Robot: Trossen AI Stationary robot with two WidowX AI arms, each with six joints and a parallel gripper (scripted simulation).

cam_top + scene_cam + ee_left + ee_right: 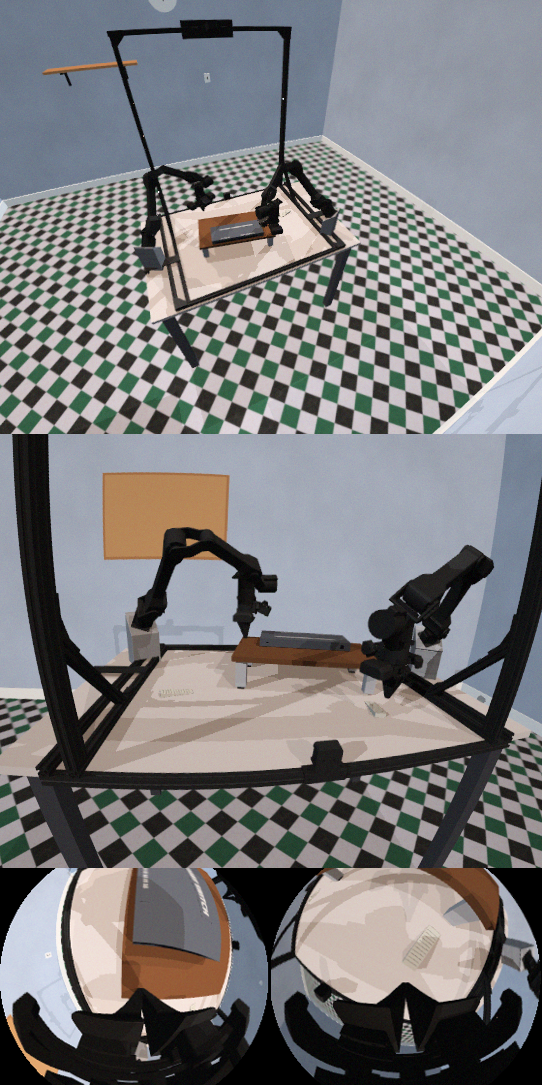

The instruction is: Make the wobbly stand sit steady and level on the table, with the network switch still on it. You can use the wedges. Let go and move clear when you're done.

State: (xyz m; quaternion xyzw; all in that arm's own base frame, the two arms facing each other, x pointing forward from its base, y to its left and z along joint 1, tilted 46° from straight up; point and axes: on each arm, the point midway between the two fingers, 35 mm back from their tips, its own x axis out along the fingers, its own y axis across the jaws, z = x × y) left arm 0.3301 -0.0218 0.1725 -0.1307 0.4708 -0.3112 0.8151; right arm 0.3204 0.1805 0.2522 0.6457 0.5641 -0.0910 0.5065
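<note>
The left fingers (276, 230) (244, 635), shut and empty, are seemingly testing the stand (206, 231) (295, 656) (169, 972) (480, 889), the switch (235, 231) (305, 641) (165, 916) lying on top. The right fingers (204, 206) (388, 694), also closed on nothing, probably need opening to take the wedge (376, 709) (422, 947).

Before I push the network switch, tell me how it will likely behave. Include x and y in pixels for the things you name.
The network switch (237, 233) (302, 642) (169, 916) looks stiff, given its straight-edged, boxy casing. Lying low and broad on its underside, it would probably slide rather than tip or roll. The push might also rock the stand (206, 228) (300, 657) (169, 976) (479, 889), since the switch sits on its raised top.
</note>
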